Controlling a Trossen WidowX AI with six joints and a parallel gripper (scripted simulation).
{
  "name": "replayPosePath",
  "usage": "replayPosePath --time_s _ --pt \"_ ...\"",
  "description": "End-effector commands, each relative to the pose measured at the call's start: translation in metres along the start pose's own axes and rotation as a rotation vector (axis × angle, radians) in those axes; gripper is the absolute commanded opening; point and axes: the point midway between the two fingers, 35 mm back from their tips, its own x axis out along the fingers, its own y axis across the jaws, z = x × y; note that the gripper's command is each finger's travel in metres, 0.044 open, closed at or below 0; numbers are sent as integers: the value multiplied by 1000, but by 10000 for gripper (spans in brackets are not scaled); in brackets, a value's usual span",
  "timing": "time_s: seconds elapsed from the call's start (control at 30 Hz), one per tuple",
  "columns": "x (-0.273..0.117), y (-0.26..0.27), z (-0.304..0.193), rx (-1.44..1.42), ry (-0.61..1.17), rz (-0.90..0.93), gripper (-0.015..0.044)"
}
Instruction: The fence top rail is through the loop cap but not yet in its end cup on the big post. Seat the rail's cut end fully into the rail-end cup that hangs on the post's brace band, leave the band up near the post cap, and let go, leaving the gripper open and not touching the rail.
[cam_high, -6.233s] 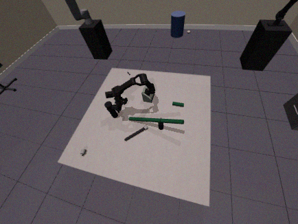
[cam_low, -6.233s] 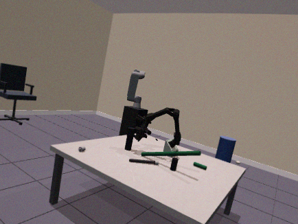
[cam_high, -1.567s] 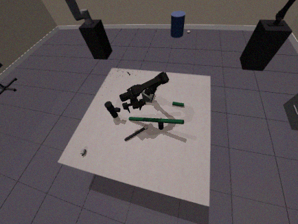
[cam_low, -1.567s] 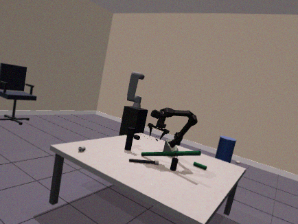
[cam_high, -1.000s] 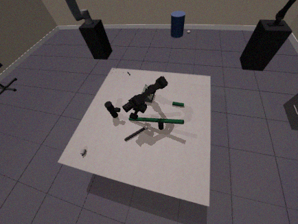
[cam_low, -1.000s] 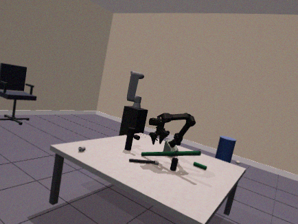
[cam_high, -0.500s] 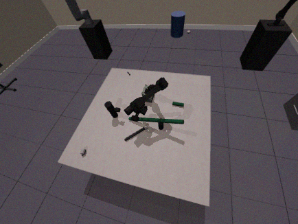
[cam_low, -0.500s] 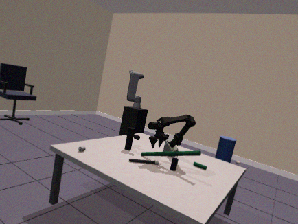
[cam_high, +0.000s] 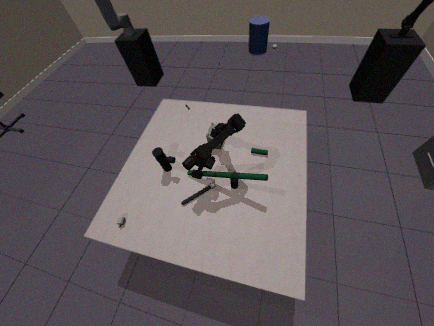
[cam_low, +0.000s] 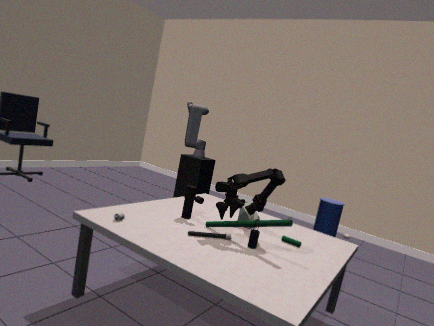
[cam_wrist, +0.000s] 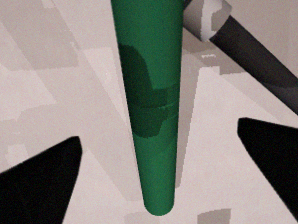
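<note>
The rail (cam_high: 245, 176) (cam_low: 265, 223) (cam_wrist: 156, 65) is being straddled by a wide, empty claw (cam_high: 196, 174) (cam_low: 226, 217) (cam_wrist: 160, 134), centre-left in the top view; uneven closing might be twisting its end past the cup (cam_high: 171, 160) (cam_low: 199, 199).

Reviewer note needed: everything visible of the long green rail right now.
The long green cylindrical rail is straight and slim, smooth, plain-looking, its material uncertain. It lies roughly level above the white table, over the short black post. One end points toward the taller black post, short of it. In the wrist view, neither finger touches it; shadows darken its surface.
</note>
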Motion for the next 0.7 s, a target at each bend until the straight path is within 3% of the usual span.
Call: replayPosePath --time_s 0.0,0.67 --pt "9 1 2 2 -6 7 440" --pt "42 1 2 2 -7 6 440"
